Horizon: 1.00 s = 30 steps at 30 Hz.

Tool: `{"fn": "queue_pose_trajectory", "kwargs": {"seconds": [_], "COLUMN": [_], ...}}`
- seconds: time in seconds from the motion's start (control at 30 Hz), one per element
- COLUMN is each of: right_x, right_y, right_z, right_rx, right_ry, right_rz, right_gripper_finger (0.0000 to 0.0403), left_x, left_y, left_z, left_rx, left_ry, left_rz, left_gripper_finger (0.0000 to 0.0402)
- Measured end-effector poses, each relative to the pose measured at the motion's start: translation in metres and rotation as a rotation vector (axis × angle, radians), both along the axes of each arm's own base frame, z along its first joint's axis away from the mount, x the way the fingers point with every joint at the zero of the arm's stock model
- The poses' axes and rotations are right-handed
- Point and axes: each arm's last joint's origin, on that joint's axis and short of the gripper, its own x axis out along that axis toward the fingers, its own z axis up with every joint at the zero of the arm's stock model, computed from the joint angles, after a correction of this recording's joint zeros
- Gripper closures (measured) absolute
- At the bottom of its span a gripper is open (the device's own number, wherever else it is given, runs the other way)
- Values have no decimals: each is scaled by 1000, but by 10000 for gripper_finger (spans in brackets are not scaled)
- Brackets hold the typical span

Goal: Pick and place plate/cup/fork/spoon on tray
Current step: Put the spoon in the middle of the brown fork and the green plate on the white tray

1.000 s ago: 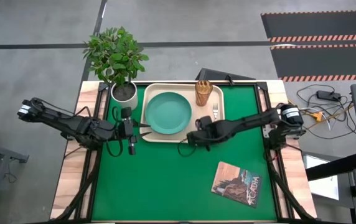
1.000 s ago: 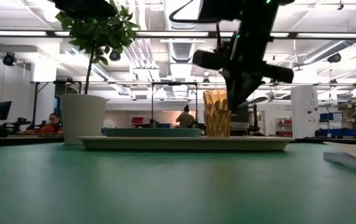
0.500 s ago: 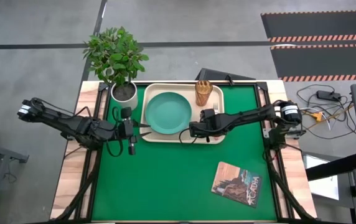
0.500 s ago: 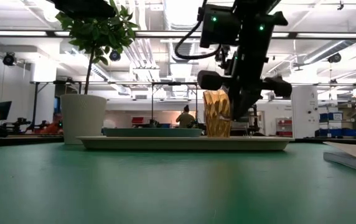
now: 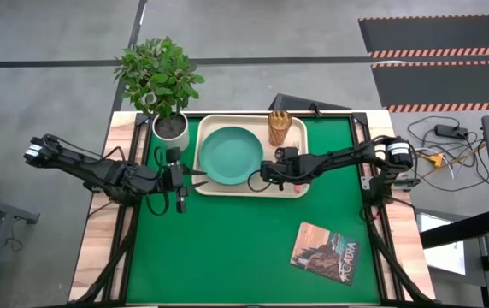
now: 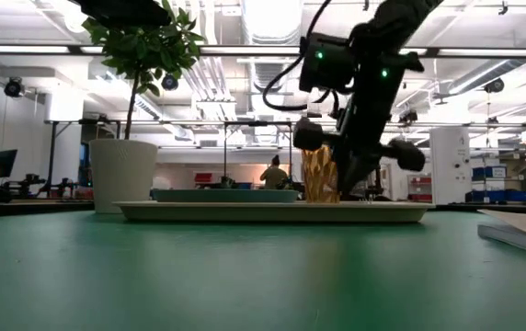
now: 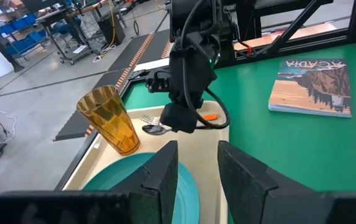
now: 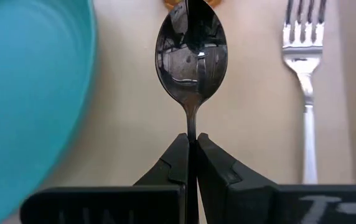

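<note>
Now on the last item: right pincer (image 8: 191, 142), fingers pressed together on the spoon (image 8: 191, 56) handle, hangs low over the tray (image 5: 294, 190) at frame centre, btwn plate (image 5: 230, 155) and fork (image 8: 304, 93), w/ cup (image 5: 279, 128) just above. Next: lower and release flat. Right arm reaches in from the right; left pincer (image 7: 198, 163), spread and empty, waits left of the tray.

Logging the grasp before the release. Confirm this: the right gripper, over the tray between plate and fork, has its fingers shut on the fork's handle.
Wrong in one respect: the right gripper is shut on the spoon, not the fork. The right wrist view shows the spoon's handle pinched between the fingers, with the fork lying free on the tray beside it and the plate on the other side.
</note>
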Motion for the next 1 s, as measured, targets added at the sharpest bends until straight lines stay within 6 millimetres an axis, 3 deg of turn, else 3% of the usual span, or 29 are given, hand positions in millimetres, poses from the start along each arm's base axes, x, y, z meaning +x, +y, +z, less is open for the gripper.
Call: {"fn": "queue_pose_trajectory", "kwargs": {"seconds": [0.3, 0.7, 1.0], "right_x": [-13, -13, -12], "right_y": [-2, -2, -3], "right_z": [-17, -18, -18], "right_rx": [-27, -41, -48], "right_ry": [-5, 15, 14], "right_rz": [-82, -28, -31], "right_gripper_finger": [394, 394, 343], "left_x": [0, 0, 0], "left_y": [0, 0, 0], "left_z": [0, 0, 0], "left_rx": [0, 1, 1], "left_ry": [0, 0, 0], "left_rz": [0, 0, 0], "left_gripper_finger": [305, 305, 305]}}
